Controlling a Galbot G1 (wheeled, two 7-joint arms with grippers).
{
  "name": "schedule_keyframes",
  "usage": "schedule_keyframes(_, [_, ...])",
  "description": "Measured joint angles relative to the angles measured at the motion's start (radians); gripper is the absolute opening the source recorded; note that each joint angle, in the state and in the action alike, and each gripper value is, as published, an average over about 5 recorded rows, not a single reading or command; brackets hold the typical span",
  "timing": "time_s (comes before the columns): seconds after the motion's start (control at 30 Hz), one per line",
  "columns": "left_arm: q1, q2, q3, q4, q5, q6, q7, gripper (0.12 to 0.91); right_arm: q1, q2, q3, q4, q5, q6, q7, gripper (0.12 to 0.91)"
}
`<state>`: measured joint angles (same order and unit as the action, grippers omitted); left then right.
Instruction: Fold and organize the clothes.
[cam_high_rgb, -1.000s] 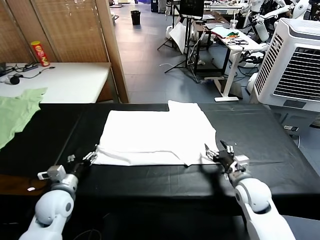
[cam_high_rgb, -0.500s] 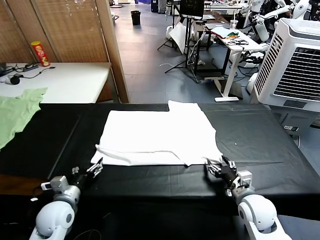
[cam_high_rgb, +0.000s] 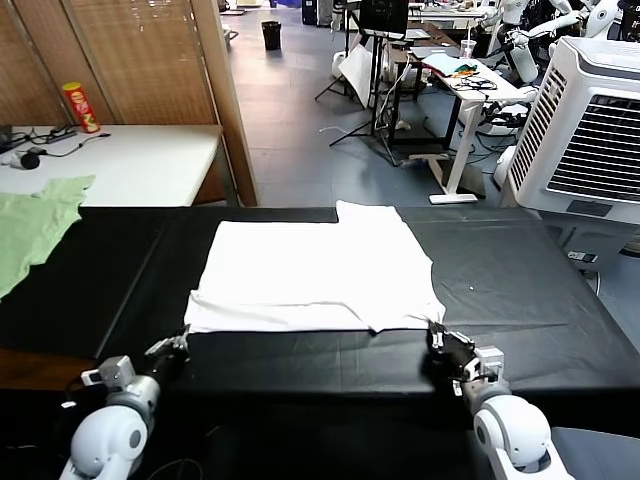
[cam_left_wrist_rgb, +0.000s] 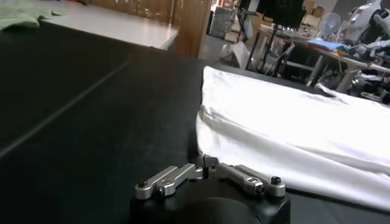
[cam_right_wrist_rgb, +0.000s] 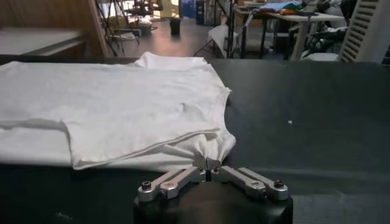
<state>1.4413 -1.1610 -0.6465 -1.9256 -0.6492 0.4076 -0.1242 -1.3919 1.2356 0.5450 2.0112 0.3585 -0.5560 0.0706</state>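
Black table (cam_high_rgb: 560, 300), both closed hands at near corners of T-shirt (cam_high_rgb: 315, 275), left hand (cam_left_wrist_rgb: 204, 172) pinching corner, right hand (cam_right_wrist_rgb: 207, 162) pinching hem.

Bare black table (cam_high_rgb: 520, 270) (beside T-shirt (cam_high_rgb: 310, 270))

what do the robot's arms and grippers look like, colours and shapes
Both arms end in rounded, glossy white wrist shells. The left gripper and right gripper have slim silver metal linkage fingers with dark screws, mounted on rounded black bases. Small silver blocks sit at each wrist.
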Motion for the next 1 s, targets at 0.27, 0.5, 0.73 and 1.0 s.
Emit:
schedule_keyframes(0.27, [0.099,0.04,-0.027,-0.111,0.081,0.019,-0.016,0.126,-0.107,0.003,0.038,0.108,0.0,-0.067,0.042,0.123])
schedule_keyframes(0.5, [0.233,0.077,-0.063,-0.21,0.105,0.026,-0.014,0.126,-0.22,0.023,0.062,0.189,-0.008,-0.088,0.038,0.123])
schedule_keyframes(0.73, [0.356,0.087,-0.094,-0.256,0.115,0.026,-0.009,0.126,-0.276,0.023,0.064,0.215,-0.054,-0.087,-0.009,0.148])
schedule_keyframes(1.0, [0.411,0.078,-0.11,-0.295,0.148,0.06,-0.017,0.419,-0.322,0.005,0.087,0.279,-0.059,-0.108,-0.019,0.518])
